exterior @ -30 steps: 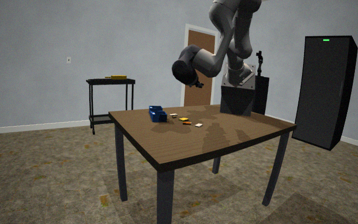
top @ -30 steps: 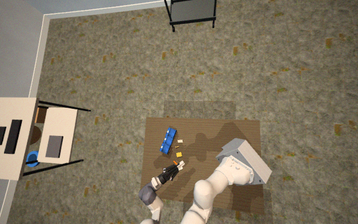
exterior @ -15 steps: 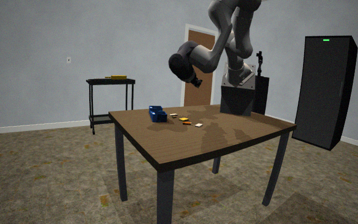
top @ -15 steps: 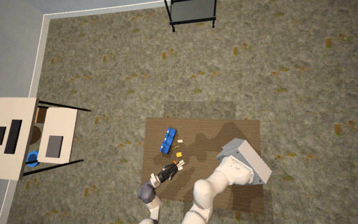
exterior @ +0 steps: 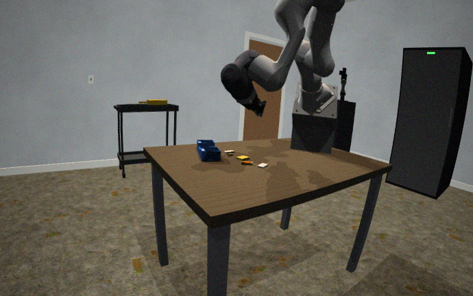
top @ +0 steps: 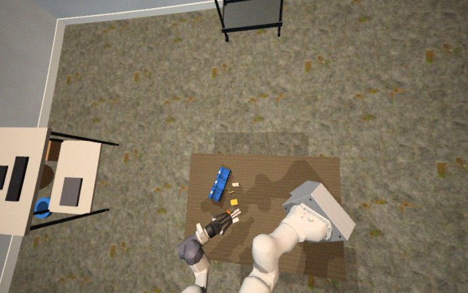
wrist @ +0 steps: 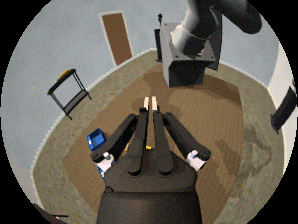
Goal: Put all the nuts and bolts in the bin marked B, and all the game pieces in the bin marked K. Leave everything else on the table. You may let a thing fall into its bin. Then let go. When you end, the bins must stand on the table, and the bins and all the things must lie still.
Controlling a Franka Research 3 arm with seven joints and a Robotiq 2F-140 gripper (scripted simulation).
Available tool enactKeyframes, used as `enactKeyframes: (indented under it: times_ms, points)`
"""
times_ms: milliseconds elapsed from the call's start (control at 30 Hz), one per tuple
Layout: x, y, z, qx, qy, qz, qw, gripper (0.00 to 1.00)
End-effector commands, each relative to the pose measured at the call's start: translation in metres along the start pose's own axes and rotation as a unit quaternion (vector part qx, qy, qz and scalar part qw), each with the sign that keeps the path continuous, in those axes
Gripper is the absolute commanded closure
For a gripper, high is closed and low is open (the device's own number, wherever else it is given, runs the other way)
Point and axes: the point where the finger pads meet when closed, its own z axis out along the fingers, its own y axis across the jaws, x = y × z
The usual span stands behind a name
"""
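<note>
My gripper (top: 235, 212) (exterior: 260, 108) (wrist: 150, 102) is shut with nothing between its fingertips, high above the table. A row of blue bins (top: 219, 184) (exterior: 210, 156) stands on the table; their letters cannot be read. Beside them lie a flat white piece (top: 235, 184) (exterior: 229, 151), a small brass-coloured thing (top: 231, 192) (exterior: 230, 154) and a flat yellow piece (top: 234, 202) (exterior: 243, 157). A thin orange thing (top: 228, 211) (exterior: 247, 162) and a second white piece (top: 235, 220) (exterior: 262, 165) lie farther from the bins. Which are hardware or game pieces is too small to tell.
The wooden table (top: 276, 220) (exterior: 216, 194) (wrist: 215, 115) carries the arm's grey base block (top: 336, 213) (exterior: 312, 133) (wrist: 182, 75) at one side. A black cart (top: 251, 26) (exterior: 146, 107) (wrist: 75, 102) stands away from the table.
</note>
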Motion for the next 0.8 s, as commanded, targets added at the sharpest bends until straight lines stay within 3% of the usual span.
enactKeyframes:
  times_ms: [0,400,767]
  points:
    - [-0.0032,-0.0013,-0.0005,-0.005,-0.017,-0.076,0.997,0.95]
    - [-0.0048,-0.0056,-0.0007,-0.010,-0.046,-0.140,0.989,0.95]
    - [-0.0065,-0.0100,-0.0015,-0.009,-0.080,-0.220,0.972,0.95]
